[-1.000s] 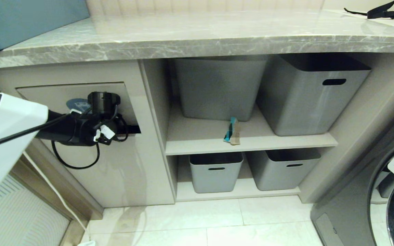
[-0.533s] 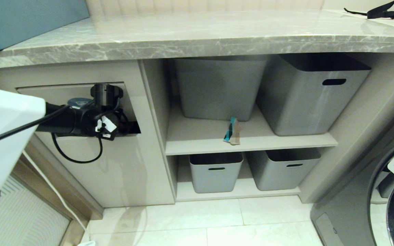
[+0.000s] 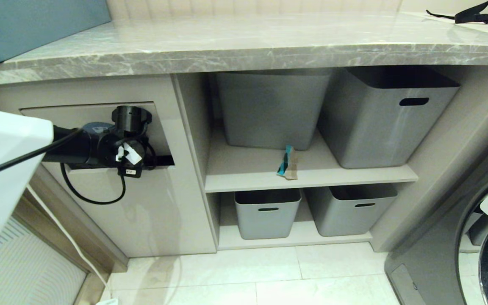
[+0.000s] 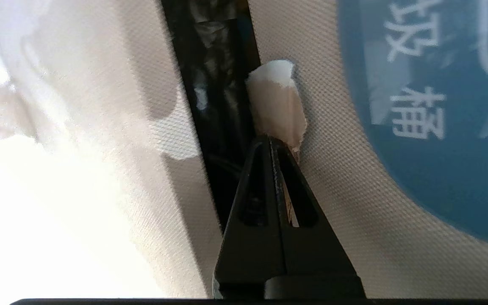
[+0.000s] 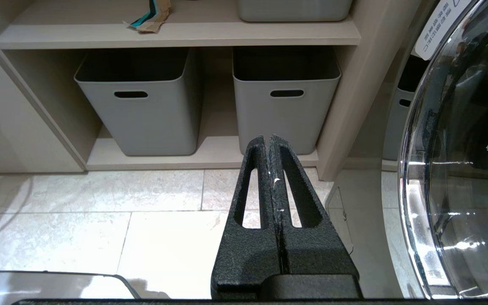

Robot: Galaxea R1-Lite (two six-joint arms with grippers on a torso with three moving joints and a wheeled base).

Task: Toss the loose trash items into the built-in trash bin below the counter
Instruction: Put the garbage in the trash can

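Left gripper [image 4: 271, 140] is pressing against the built-in trash bin's flap [image 3: 79, 114], jaws pinched tight on a plain brown scrap [image 4: 275, 103]. In the wrist view the scrap is sitting right at the dark gap [image 4: 214, 84] along the flap's edge, beside the round blue sticker [image 4: 439, 106]. Judgement: this piece is at the mouth of the bin but not yet released, so no drop can be counted from here.

Right gripper [image 5: 271, 144] is hanging low to the right of the bin front, above the floor tiles [image 5: 79, 212], fingers pressed together and holding nothing. It is out of the head view.

Further right of the bin, on the upper open shelf [image 3: 311, 178], one teal-and-brown scrap [image 3: 287, 163] is lying in front of the grey tubs [image 3: 379, 123]. That one is waiting to be fetched.

Above the bin, the counter [image 3: 244, 55] is running across the back.

Hard to make out: the bin's inside is only blackness through the gap, so what is already in there cannot be told. The arm is covering much of the flap. Any third scrap is not in sight. The tubs' contents are hidden.
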